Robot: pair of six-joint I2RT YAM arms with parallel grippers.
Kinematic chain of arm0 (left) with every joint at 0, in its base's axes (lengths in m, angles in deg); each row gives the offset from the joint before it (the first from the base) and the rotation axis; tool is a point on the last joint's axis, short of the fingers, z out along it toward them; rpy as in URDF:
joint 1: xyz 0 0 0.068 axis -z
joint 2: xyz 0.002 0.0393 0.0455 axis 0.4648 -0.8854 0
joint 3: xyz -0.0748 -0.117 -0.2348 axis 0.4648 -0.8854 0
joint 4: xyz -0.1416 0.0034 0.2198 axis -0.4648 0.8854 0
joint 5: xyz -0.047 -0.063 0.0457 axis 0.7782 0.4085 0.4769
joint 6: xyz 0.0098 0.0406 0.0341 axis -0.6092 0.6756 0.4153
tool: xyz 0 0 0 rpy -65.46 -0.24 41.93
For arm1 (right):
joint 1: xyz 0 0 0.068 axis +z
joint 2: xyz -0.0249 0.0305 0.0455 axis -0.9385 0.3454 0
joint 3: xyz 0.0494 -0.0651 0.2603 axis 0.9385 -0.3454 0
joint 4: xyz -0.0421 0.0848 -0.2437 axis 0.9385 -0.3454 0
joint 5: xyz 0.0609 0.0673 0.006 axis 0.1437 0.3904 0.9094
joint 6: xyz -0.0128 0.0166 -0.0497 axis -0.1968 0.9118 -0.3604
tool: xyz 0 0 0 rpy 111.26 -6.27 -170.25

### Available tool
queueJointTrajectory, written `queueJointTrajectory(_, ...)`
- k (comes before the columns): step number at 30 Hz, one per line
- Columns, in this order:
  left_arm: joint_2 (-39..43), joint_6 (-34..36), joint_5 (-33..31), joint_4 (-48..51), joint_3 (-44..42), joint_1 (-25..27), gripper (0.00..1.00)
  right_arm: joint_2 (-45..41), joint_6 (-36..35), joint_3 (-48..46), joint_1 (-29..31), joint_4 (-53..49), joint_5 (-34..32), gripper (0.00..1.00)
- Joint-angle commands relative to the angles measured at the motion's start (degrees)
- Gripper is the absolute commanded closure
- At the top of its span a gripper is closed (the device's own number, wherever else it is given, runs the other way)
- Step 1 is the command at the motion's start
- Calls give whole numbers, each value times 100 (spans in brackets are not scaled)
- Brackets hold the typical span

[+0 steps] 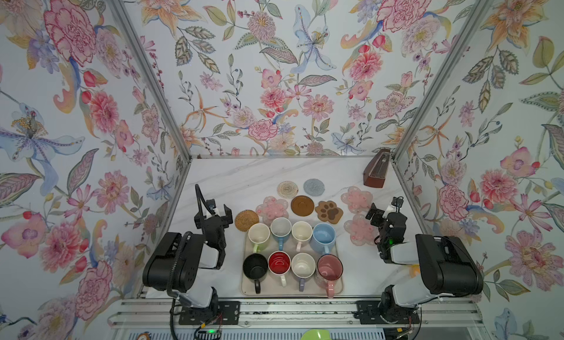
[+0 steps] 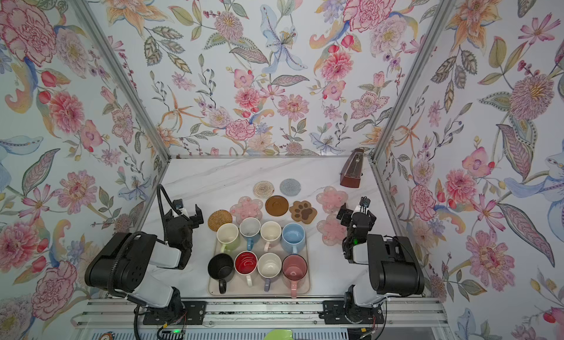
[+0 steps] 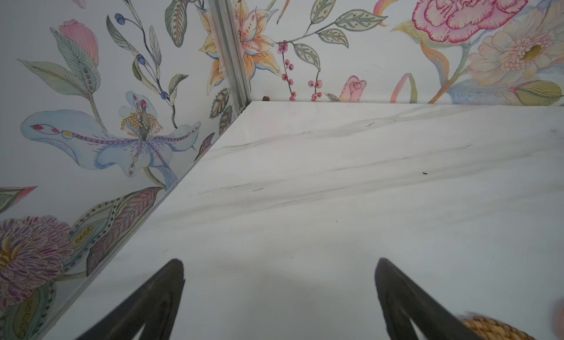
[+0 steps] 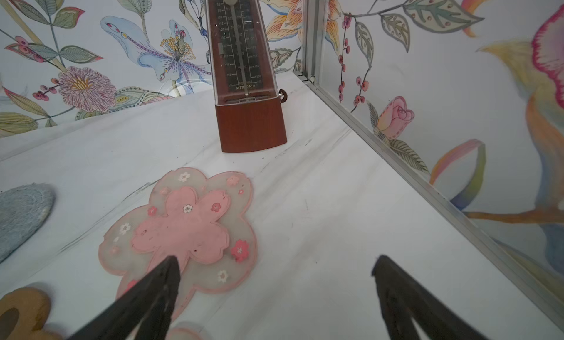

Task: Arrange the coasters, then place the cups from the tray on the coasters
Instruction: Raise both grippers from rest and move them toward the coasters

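In both top views several cups stand in two rows on the beige tray (image 1: 243, 288) (image 2: 210, 288), among them a black one (image 1: 255, 266) and a light blue one (image 1: 324, 234). Behind the tray lie the coasters: rattan round (image 1: 246, 220), pink flowers (image 1: 272, 208) (image 1: 356, 198) (image 1: 360, 231), brown disc (image 1: 302, 205), paw (image 1: 329, 212), beige round (image 1: 287, 189), grey-blue round (image 1: 314, 187). My left gripper (image 1: 218, 210) (image 3: 279, 268) hangs open over bare table left of the rattan round (image 3: 494, 329). My right gripper (image 1: 385, 208) (image 4: 274, 265) is open beside a pink flower (image 4: 180, 228).
A brown metronome (image 1: 377, 173) (image 4: 247, 79) stands in the far right corner. Floral walls close in the marble table (image 1: 244, 176) on three sides. A metal rail (image 1: 290, 311) carrying both arm bases runs along the front edge.
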Motion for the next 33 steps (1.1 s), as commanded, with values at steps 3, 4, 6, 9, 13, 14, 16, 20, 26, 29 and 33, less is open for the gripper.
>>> queueJointTrajectory(3,-72,124,-64,-298,109,-64,1,75,-107,105,-2,235,-109,1)
queueJointTrajectory(4,-71,123,-59,-293,109,-62,1,76,-99,115,-6,230,-103,1)
queueJointTrajectory(6,-69,114,-66,-290,108,-68,1,79,-100,124,-13,204,-94,1)
queueJointTrajectory(9,-60,73,-111,-257,109,-78,1,76,-98,122,-16,209,-104,1)
queueJointTrajectory(13,-25,-72,40,-70,283,-230,1,79,-104,122,-9,211,-108,1)
queueJointTrajectory(14,-32,-70,40,-90,272,-231,1,86,-112,121,-8,216,-103,1)
queueJointTrajectory(16,-28,-70,40,-102,266,-228,1,82,-103,126,-14,211,-104,1)
queueJointTrajectory(20,-12,-70,55,-140,237,-228,1,71,-99,120,-9,227,-103,1)
queueJointTrajectory(26,412,71,295,-926,-396,-190,1,-880,-10,724,-90,-1640,16,1)
queueJointTrajectory(29,1669,78,-403,-57,-470,16,1,-1367,373,1627,-113,-3215,-111,1)
queueJointTrajectory(33,3646,-1960,-919,3700,907,-81,1,-1298,2316,2488,-168,-4467,252,1)
